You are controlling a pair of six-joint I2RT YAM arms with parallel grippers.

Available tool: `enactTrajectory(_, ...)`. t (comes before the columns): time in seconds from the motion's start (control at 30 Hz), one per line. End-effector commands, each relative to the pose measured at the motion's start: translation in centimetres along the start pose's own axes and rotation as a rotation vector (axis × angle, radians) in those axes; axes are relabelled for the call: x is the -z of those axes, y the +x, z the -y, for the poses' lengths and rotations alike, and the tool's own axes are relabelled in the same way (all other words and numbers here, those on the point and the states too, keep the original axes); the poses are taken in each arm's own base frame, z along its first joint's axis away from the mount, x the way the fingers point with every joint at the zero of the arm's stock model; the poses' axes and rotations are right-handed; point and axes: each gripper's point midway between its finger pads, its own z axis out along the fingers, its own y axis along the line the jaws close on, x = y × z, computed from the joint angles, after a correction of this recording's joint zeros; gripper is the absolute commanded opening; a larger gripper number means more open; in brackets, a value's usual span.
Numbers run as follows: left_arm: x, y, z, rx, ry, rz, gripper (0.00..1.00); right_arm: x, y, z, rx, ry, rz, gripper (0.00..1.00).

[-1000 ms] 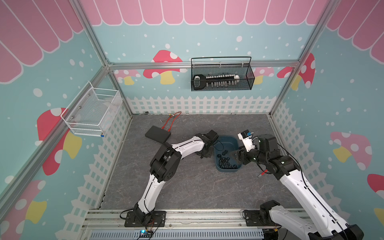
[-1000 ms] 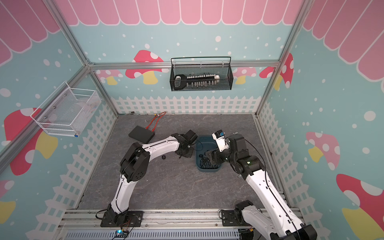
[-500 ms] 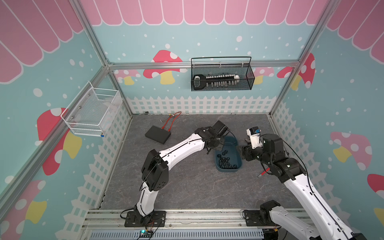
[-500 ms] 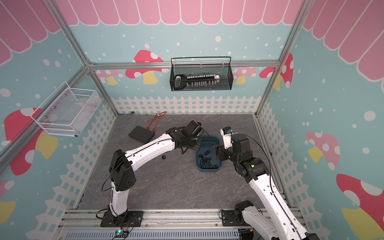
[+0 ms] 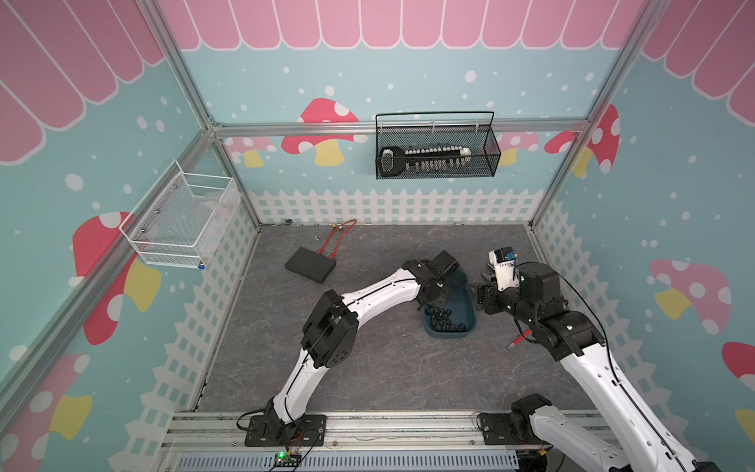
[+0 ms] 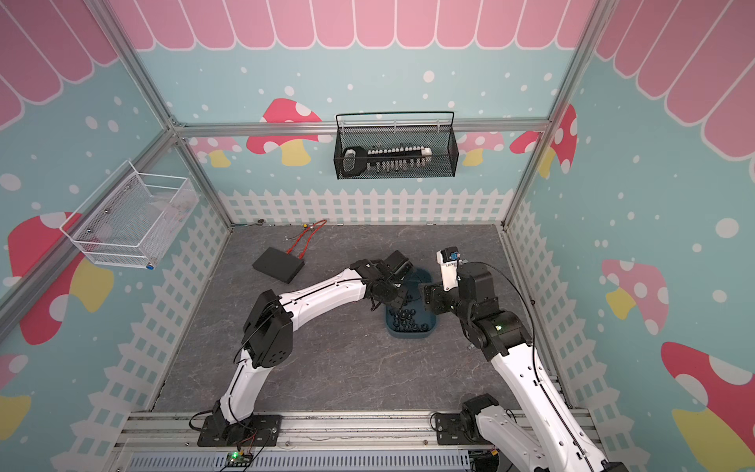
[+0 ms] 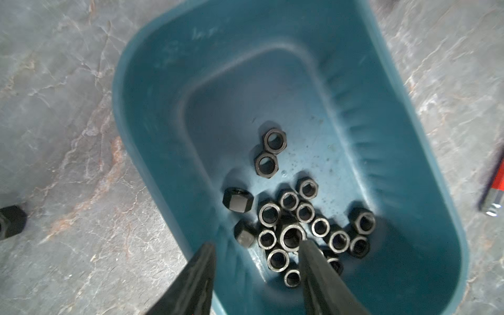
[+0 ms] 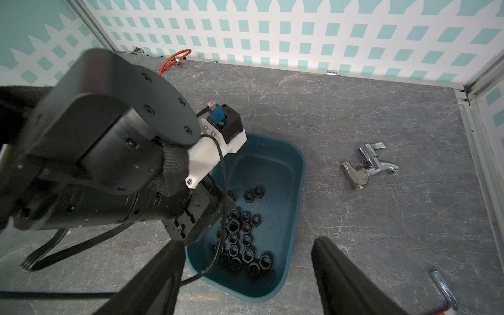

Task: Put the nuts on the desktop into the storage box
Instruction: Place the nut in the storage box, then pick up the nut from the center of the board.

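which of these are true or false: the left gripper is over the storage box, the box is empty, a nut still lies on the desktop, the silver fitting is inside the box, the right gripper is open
1. The left gripper is over the storage box. True.
2. The storage box is empty. False: a cluster of nuts lies in it.
3. A nut on the desktop lies outside the box. True.
4. The silver fitting is inside the box. False: it lies on the desktop, apart from the box.
5. The right gripper is open and holds nothing. True.
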Motion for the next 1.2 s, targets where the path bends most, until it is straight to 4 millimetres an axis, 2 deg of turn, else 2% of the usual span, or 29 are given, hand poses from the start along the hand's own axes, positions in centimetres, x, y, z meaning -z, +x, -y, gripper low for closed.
enactTrajectory(0.0, 1.4, -1.9, 0.4, -0.003, 0.01, 0.056, 0.54, 0.2, -0.1, -0.1, 0.008, 0.001, 0.009, 0.79)
enactTrajectory(0.1, 2.9, -3.1, -0.5, 0.012, -0.034, 0.108, 0.54, -0.1, 0.4, -0.2, 0.013, -0.006, -0.007, 0.79)
enactTrajectory(0.17, 4.6, -4.3, -2.8, 0.049, -0.113, 0.164, 0.56, -0.5, 0.6, -0.4, 0.022, -0.022, -0.027, 0.79)
enactTrajectory(0.3, 8.7, -5.7, -10.6, 0.221, -0.247, 0.245, 0.58, -2.2, 1.1, -1.5, 0.048, -0.086, -0.09, 0.77)
enactTrajectory(0.43, 11.7, -4.7, -18.4, 0.364, -0.389, 0.301, 0.59, -4.8, 0.8, -3.2, 0.079, -0.144, -0.14, 0.73)
enactTrajectory(0.6, 14.8, -2.2, -23.7, 0.49, -0.432, 0.399, 0.59, -9.0, 0.8, -7.3, 0.181, -0.193, -0.218, 0.73)
enactTrajectory(0.77, 17.6, -0.6, -25.7, 0.554, -0.39, 0.528, 0.74, -14.3, 1.8, -11.3, 0.27, -0.225, -0.318, 0.73)
enactTrajectory(0.9, 18.0, 0.8, -26.7, 0.579, -0.39, 0.529, 0.77, -18.4, 2.9, -13.9, 0.333, -0.233, -0.407, 0.71)
enactTrajectory(1.03, 18.0, 1.6, -26.7, 0.587, -0.384, 0.537, 0.78, -22.4, 3.7, -15.7, 0.379, -0.235, -0.47, 0.68)
enactTrajectory(1.1, 18.5, 2.2, -28.2, 0.622, -0.424, 0.551, 0.79, -23.9, 3.9, -16.4, 0.385, -0.247, -0.487, 0.68)
enactTrajectory(1.17, 18.9, 2.5, -29.0, 0.639, -0.449, 0.564, 0.8, -25.4, 4.1, -17.1, 0.386, -0.26, -0.501, 0.68)
